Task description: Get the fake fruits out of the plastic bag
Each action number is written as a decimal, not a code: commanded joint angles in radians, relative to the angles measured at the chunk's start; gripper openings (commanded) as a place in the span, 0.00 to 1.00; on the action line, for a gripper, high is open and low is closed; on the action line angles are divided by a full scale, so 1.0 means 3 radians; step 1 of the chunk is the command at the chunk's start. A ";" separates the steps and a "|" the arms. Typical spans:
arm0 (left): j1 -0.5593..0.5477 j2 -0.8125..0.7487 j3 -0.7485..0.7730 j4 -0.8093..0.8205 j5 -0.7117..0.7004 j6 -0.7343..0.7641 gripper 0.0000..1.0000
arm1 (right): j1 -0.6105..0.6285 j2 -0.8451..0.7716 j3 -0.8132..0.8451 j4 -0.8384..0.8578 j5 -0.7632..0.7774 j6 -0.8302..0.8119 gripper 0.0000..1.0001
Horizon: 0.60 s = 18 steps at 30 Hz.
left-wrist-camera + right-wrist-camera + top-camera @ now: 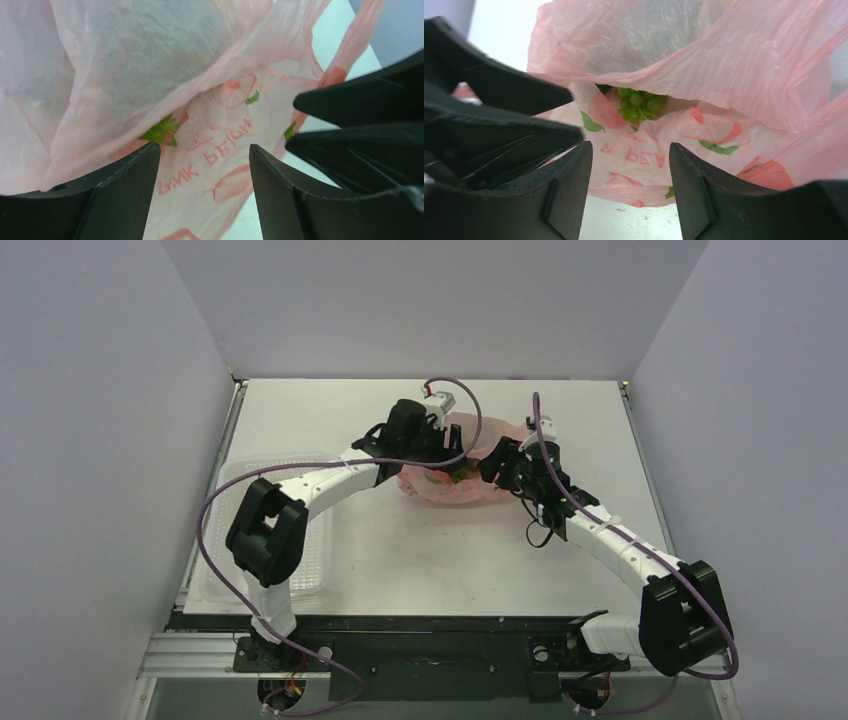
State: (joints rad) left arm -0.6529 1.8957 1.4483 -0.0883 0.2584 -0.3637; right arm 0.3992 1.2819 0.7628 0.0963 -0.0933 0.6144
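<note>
— From above, where is the plastic bag?

— It lies crumpled on the table, past the middle towards the far edge. The left gripper is at its left side and the right gripper at its right, both over the pink film and close to each other. A clear tray sits well apart at the near left.

— And the left wrist view?

— The left gripper has its jaws apart with nothing clamped. Printed film shows through the gap between the fingers, and most of the bag lies beyond and to the left. A green leafy bit peeks from under a fold just above the left finger. I cannot tell whether it is a fruit or a print. The right gripper pokes in from the right, just beside the right finger.

— The right wrist view?

— The right gripper also stands parted and holds nothing. The bag is straight ahead, its mouth gaping a little under a fold. In that opening sits the grape bunch, directly beyond the gap between the fingers and not touching them. The left gripper crowds in from the left, close to the bag's edge.

— Any other fruits?

— None that I can make out.
</note>
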 commanded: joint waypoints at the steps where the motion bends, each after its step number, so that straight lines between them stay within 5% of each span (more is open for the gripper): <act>1: -0.0004 -0.0644 -0.0214 0.0207 0.0072 -0.0163 0.64 | -0.0064 -0.0237 0.0326 -0.0603 0.0197 -0.0345 0.55; 4: 0.0025 -0.1077 -0.0297 0.0040 0.0064 -0.0147 0.64 | -0.0185 -0.0531 0.0367 -0.0909 0.0442 -0.0501 0.62; 7: 0.0113 -0.1322 -0.0239 -0.0418 -0.0064 -0.0074 0.64 | -0.0394 -0.0813 0.0511 -0.1176 0.0667 -0.0644 0.80; 13: 0.0372 -0.1503 0.0053 -0.1283 -0.0707 0.0271 0.69 | -0.0622 -0.0627 0.1012 -0.1348 0.0850 -0.0928 0.86; 18: 0.0720 -0.1244 0.0195 -0.1498 -0.0368 0.0165 0.74 | -0.0822 -0.0061 0.1554 -0.1431 0.0108 -0.1117 0.92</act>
State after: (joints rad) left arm -0.4999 1.4490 1.4563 -0.3981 0.1207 -0.3252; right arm 0.1890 1.1435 1.1210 -0.2897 0.0853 0.3599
